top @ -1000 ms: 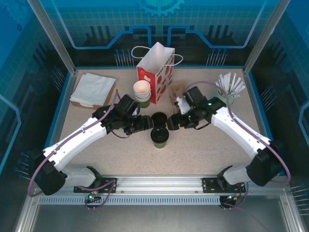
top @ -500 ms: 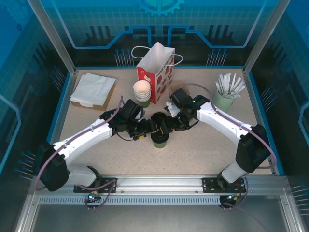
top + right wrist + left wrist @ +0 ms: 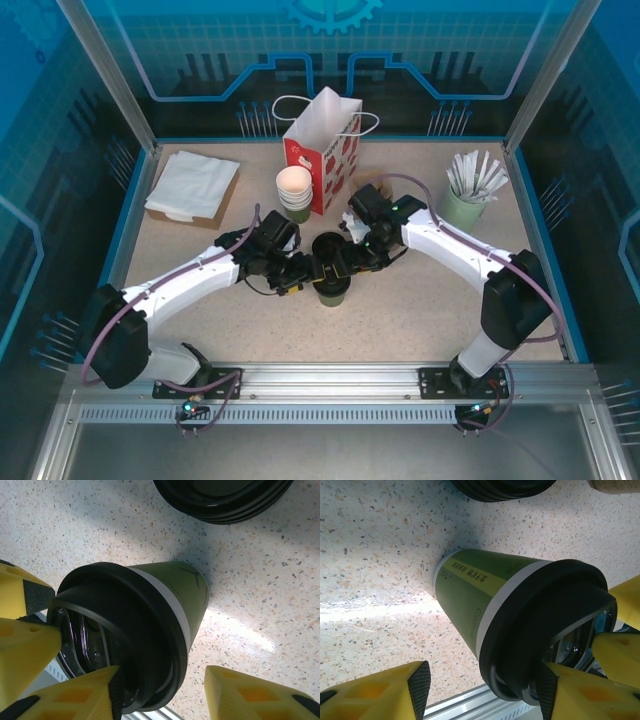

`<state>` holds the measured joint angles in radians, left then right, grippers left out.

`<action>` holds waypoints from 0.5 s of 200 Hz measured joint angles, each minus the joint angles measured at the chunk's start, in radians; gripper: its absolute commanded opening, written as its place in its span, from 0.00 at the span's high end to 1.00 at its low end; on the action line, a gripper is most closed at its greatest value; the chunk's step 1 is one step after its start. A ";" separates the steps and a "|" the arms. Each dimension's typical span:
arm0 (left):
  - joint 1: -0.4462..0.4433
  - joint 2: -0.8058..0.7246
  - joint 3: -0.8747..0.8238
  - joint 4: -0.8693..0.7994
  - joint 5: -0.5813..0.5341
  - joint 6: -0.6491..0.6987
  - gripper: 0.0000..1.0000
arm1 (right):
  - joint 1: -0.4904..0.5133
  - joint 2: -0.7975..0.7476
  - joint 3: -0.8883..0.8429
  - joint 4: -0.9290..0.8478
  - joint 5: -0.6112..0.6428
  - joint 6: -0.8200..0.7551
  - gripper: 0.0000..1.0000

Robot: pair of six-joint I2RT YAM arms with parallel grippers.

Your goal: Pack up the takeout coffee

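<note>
Scene: Two white robot arms meet over one takeout coffee [image 3: 332, 291] at mid-table, seen from above.
Cup: dark green paper w/ a yellow-green band of print, upright on the speckled table [image 3: 420, 300]. It stands just near of a stack of black lids [image 3: 328, 246], between the two wrists.
Lid: round black lid [image 3: 545, 625] sits on the cup's rim. Whether it is fully snapped down, can't tell.
L gripper [image 3: 481, 684]: reaches in from the left, jaws spread either side of the lid's rim. One black pad [image 3: 548, 690] is at the lid's edge, the other is clear of the cup w/ table showing between. Not pinching.
R gripper [image 3: 161, 680]: reaches in from the right, jaws likewise apart either side of the lid's rim. One pad [image 3: 115, 692] is against the rim, the opposite finger [image 3: 255, 695] is apart from the cup wall. Nothing held.
Fingers: yellow, both pairs crowd the lid top. Each wrist cam catches the other pair across the lid.
Gift bag [image 3: 325, 150]: white w/ red print and rope handles, upright at far centre, well apart from the cup.
White cups [image 3: 294, 188]: nested stack just left of the bag. Touching it or not, can't tell.
Napkins [image 3: 195, 182]: white pile on a brown base, far left.
Tumbler [image 3: 465, 205]: pale green, holds white-wrapped sticks, far right.
</note>
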<state>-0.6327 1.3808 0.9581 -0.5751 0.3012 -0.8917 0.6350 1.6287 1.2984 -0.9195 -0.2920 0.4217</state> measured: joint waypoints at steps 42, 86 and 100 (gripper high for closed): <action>0.000 0.010 0.000 0.010 0.008 0.004 0.44 | 0.000 0.014 0.010 -0.012 -0.001 0.000 0.61; 0.000 0.023 0.000 0.023 0.011 0.008 0.47 | 0.002 0.031 0.019 -0.019 -0.005 -0.004 0.66; 0.000 0.028 0.000 0.028 0.011 0.009 0.49 | 0.002 0.037 0.023 -0.022 -0.005 -0.004 0.67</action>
<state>-0.6331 1.4086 0.9585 -0.5468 0.3122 -0.8829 0.6369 1.6661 1.3212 -0.9413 -0.2974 0.4179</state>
